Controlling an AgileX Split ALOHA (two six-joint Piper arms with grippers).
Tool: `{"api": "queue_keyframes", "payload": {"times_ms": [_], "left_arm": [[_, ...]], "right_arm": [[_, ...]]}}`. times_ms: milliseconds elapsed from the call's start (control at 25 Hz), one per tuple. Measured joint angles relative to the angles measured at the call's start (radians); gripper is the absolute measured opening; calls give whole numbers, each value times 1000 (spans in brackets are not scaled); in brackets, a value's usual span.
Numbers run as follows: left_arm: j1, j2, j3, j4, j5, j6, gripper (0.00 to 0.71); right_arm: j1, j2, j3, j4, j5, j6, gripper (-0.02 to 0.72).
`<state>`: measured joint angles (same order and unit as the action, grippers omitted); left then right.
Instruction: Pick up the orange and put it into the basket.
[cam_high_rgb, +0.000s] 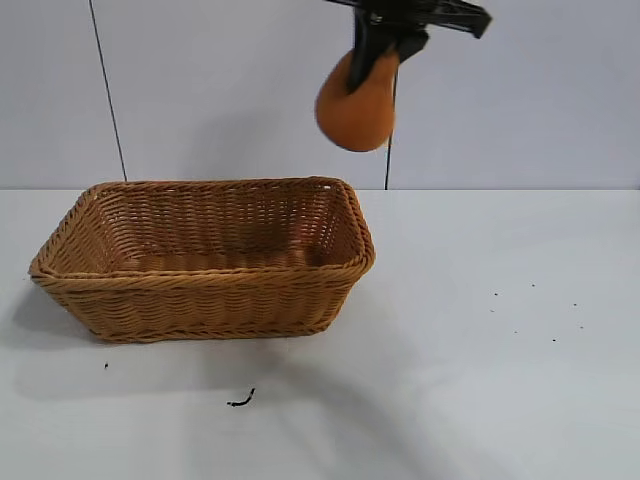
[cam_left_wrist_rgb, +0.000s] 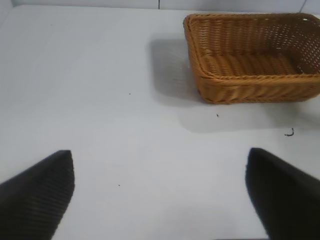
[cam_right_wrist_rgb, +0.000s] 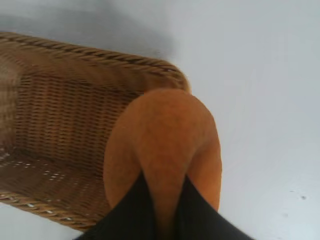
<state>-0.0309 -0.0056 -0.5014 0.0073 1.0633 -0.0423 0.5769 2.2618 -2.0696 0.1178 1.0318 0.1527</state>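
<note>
The orange (cam_high_rgb: 354, 112) hangs in the air, a dull-orange lump pinched at its top by my right gripper (cam_high_rgb: 378, 52), which is shut on it high above the basket's right end. In the right wrist view the orange (cam_right_wrist_rgb: 165, 145) bulges between the two black fingers (cam_right_wrist_rgb: 130, 215), over the basket's end wall (cam_right_wrist_rgb: 65, 120). The tan wicker basket (cam_high_rgb: 205, 300) stands on the white table at the left, with nothing inside. My left gripper (cam_left_wrist_rgb: 160, 195) is open above bare table, well away from the basket (cam_left_wrist_rgb: 250, 85).
A small dark scrap (cam_high_rgb: 241, 401) lies on the white table in front of the basket. A few dark specks (cam_high_rgb: 553, 340) dot the table's right side. A grey wall stands behind.
</note>
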Motion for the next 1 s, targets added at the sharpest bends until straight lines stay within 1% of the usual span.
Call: {"api": "queue_keyframes", "payload": {"times_ms": [120, 200, 240, 280, 320, 360, 480, 520, 560, 640, 720, 760, 840, 920, 1000], "left_arm": [[0, 0, 0, 0, 1, 0, 666], [0, 0, 0, 0, 1, 0, 666], [0, 0, 0, 0, 1, 0, 666], [0, 0, 0, 0, 1, 0, 666], [0, 0, 0, 0, 1, 0, 666], [0, 0, 0, 0, 1, 0, 666], [0, 0, 0, 0, 1, 0, 666], [0, 0, 0, 0, 1, 0, 666], [0, 0, 0, 0, 1, 0, 666], [0, 0, 0, 0, 1, 0, 666], [0, 0, 0, 0, 1, 0, 666], [0, 0, 0, 0, 1, 0, 666], [0, 0, 0, 0, 1, 0, 666], [0, 0, 0, 0, 1, 0, 666], [0, 0, 0, 0, 1, 0, 666]], "right_arm": [[21, 67, 0, 3, -60, 3, 11], [24, 103, 0, 6, -90, 22, 11], [25, 113, 0, 6, -99, 33, 22], [25, 121, 0, 6, -99, 38, 50], [26, 126, 0, 6, -99, 42, 108], [26, 128, 0, 6, -98, 43, 197], [26, 119, -4, 6, -97, 30, 524], [26, 114, -12, 6, -91, 23, 594], [26, 109, -23, 6, -77, 20, 629], [26, 104, -71, -1, -28, 18, 671], [21, 99, -135, -31, 48, 26, 685], [15, 98, -172, -51, 89, 30, 687], [-4, 97, -240, -118, 151, 36, 691], [-35, 90, -276, -147, 169, 39, 694], [-84, 84, -291, -156, 176, 45, 694]]}}
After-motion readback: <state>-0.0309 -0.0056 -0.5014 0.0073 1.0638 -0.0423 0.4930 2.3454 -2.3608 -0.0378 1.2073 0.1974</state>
